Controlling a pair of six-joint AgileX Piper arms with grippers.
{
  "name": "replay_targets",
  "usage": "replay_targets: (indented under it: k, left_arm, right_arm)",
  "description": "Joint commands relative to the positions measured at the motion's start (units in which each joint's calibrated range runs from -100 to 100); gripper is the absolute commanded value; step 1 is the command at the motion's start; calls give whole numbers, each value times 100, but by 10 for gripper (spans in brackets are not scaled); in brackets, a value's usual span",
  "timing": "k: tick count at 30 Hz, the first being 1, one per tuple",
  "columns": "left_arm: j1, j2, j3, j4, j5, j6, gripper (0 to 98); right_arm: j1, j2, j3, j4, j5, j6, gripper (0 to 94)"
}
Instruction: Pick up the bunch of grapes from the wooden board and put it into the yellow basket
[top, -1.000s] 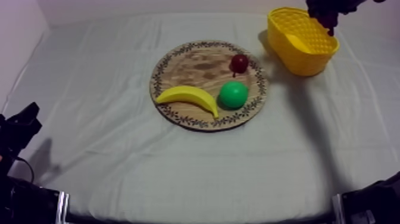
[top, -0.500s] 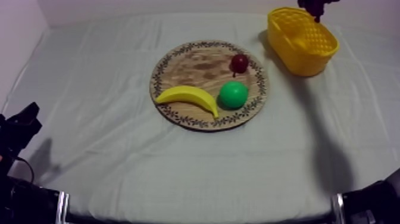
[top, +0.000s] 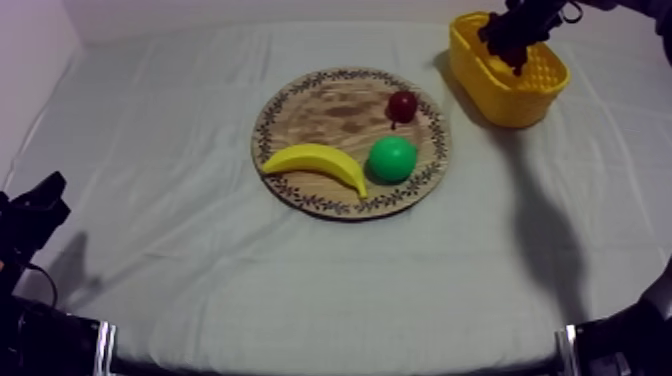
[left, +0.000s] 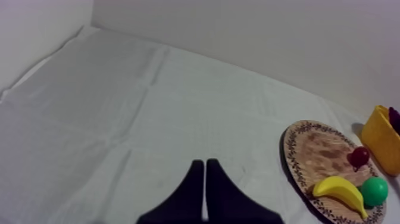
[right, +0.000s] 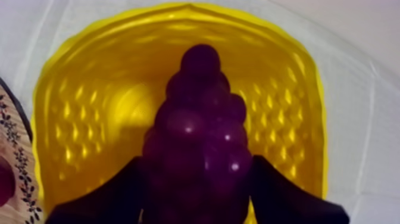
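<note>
right gripper (right: 199, 179) clamped on bunch of grapes (right: 199, 113) over yellow basket (right: 83, 89), left gripper (left: 205, 164) pressed together over cloth (left: 119, 107)

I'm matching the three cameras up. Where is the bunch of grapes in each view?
Top view: bunch of grapes at the upper right, over the yellow basket.
Left wrist view: a purple bit above the basket's rim, beyond the wooden board.
Right wrist view: shut in the right gripper, over the basket's inside.
Shared landmark: the board's patterned rim.
</note>
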Motion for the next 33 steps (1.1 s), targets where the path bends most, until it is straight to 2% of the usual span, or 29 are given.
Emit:
replay_targets:
  k: [1, 5, 11, 14, 17, 21, 25, 33]
  left_arm:
    - [-1, 0, 0, 2, 1, 1, 1]
    - [-1, 0, 0, 2, 1, 1, 1]
    - [-1, 0, 0, 2, 1, 1, 1]
    - [-1, 0, 0, 2, 1, 1, 1]
    - [-1, 0, 0, 2, 1, 1, 1]
    - [-1, 0, 0, 2, 1, 1, 1]
    - [-1, 0, 0, 2, 1, 1, 1]
    - [-1, 0, 0, 2, 1, 1, 1]
  right_arm:
    - [-4, 13, 35, 9, -21, -3, 352]
    - [-16, 8, 58, 42, -81, -31, 370]
    - [-29, -108, 215, 52, -219, -7, 662]
    - [-36, -206, 312, 88, -313, -42, 723]
    - [-23, -320, 416, 83, -398, -49, 737]
    - [-7, -541, 666, 133, -535, -104, 714]
    - [14, -914, 1139, 223, -742, -166, 647]
    - [126, -2192, 2723, 284, -1399, -146, 382]
